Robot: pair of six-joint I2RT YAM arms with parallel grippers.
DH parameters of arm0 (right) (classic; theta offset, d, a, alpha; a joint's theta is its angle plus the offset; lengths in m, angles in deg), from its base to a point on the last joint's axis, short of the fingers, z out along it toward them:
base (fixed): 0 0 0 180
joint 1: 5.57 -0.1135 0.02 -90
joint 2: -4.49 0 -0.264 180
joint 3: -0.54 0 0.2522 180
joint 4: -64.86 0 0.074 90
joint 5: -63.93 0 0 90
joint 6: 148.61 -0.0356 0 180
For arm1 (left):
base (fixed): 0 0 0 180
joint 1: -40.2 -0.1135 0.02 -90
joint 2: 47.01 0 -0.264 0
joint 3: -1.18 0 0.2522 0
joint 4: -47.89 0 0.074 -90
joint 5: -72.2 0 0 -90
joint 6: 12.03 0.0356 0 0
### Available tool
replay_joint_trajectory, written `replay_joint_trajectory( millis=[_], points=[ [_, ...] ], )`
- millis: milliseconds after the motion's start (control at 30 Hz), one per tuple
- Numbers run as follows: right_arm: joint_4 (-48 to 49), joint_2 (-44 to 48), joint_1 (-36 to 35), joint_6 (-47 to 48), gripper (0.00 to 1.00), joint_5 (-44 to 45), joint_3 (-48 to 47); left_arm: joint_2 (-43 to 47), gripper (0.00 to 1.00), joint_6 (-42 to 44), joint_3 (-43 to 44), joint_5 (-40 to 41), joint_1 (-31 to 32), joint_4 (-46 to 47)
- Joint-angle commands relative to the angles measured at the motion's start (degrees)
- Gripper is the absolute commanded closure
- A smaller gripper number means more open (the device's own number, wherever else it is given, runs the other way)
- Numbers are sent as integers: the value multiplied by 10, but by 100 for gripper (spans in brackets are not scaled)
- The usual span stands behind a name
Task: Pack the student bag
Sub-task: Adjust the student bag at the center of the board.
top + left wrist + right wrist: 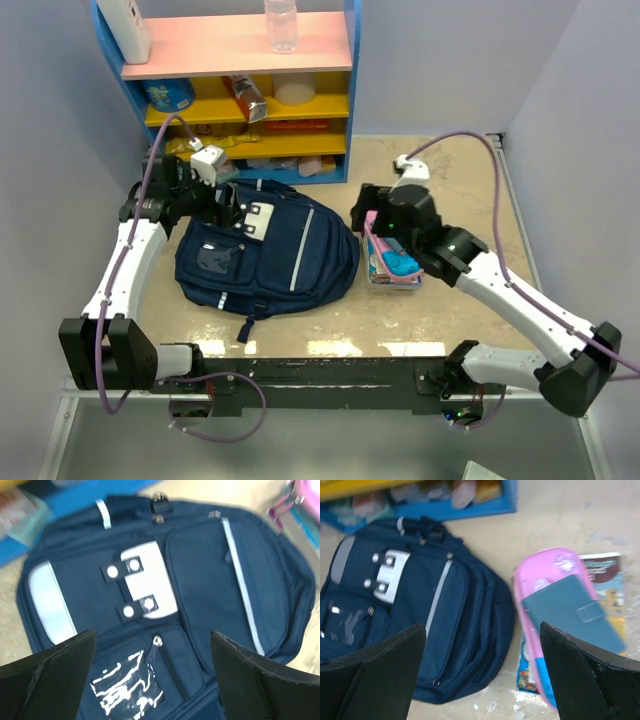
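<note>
Hovering above closed student bag (pixel 265 250), left claw (pixel 152 680) spread, empty; right claw (pixel 482 675) spread over pink pencil case (pixel 540 580), books (pixel 606 582) just right of bag; packing seemingly not begun.

We see bright, even overhead light; glare streaks the table (pixel 330 347) well short of the right gripper (pixel 481 627), while the shelf (pixel 445 500) beyond it smears out of focus in wrist view.
</note>
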Motion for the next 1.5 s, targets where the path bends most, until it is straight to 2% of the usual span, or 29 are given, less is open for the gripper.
replay_joint_trajectory(
  millis=[0,133,233,433,600,800,933,1100,1267,1467],
  points=[
    [12,-46,-85,22,1,71,-27,8,0,54,-36,0,1,-13],
    [57,-87,-171,64,1,105,-9,10,0,74,-71,27,1,2],
    [73,-112,-189,55,2,101,6,10,0,87,-97,54,0,16],
    [121,-183,-192,56,5,128,4,25,0,105,-136,102,-3,22],
    [134,-302,-185,92,2,195,-71,36,0,117,-146,103,-36,9],
    [165,-374,-135,95,3,164,-105,49,0,137,-152,117,-75,-5],
    [217,-381,-124,112,2,138,-88,49,0,151,-163,124,-97,-4],
    [222,-395,-109,95,3,98,-73,39,1,151,-183,146,-97,22],
    [235,-387,-108,62,12,60,-36,36,3,154,-207,168,-99,51],
    [266,-351,-109,32,21,6,38,30,16,149,-233,182,-99,93]
  ],
)
